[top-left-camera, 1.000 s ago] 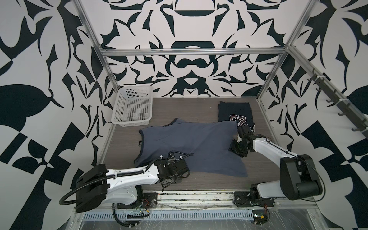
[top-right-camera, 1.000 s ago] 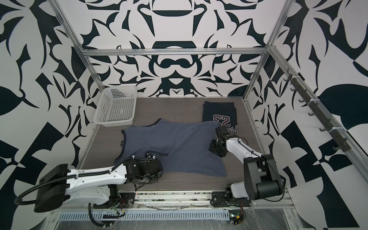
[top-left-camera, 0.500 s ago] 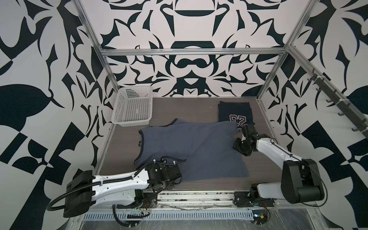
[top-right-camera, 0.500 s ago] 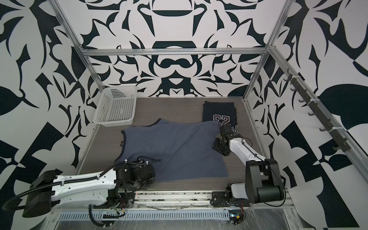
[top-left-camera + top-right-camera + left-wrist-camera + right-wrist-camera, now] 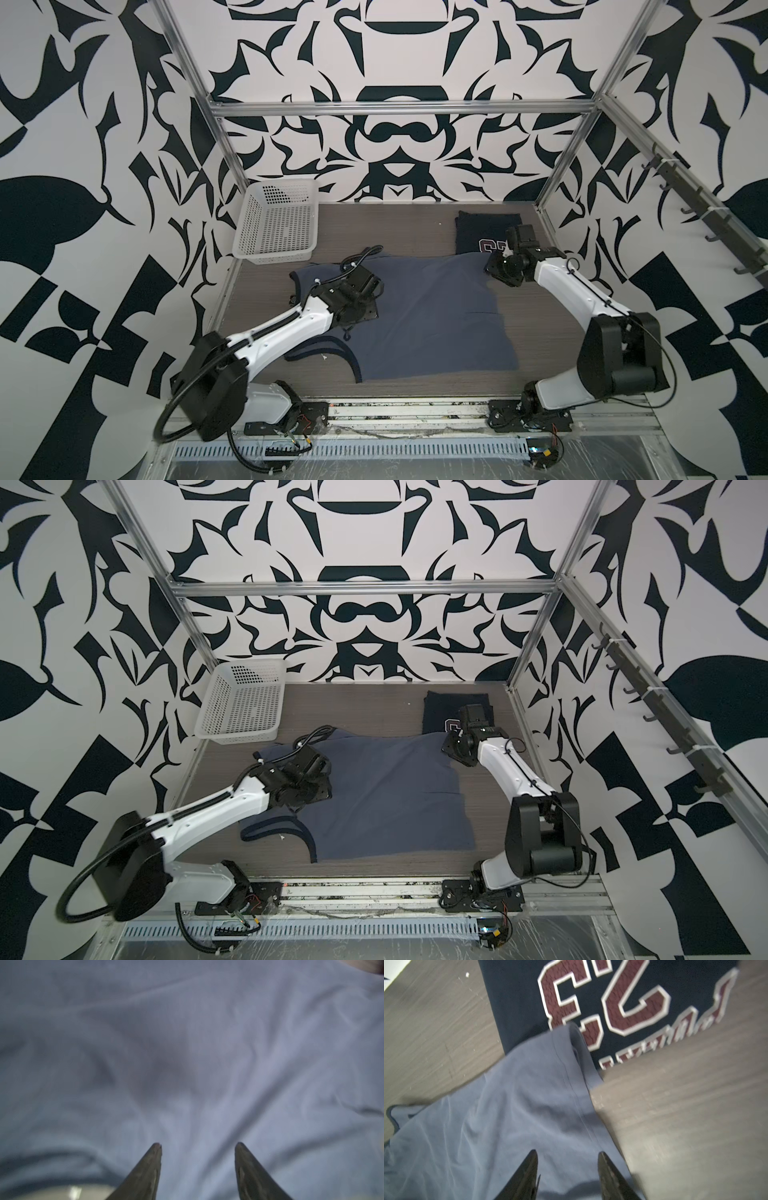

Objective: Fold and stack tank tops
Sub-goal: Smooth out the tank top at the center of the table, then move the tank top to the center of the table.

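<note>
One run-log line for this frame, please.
left pincer: open over grey top | right pincer: open over its hem edge | grey top: spread, unfolded, corner lapping navy top | navy top: folded

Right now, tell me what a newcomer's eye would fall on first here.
The slate grey-blue tank top sprawls unfolded across the middle of the table, with the left fingers and right fingers open over it. Its far corner overlaps the folded navy "23" tank top at the back right; a white perforated basket sits back left.

Stereo overhead, wrist cameras near grey top (image 5: 207, 1043)
</note>
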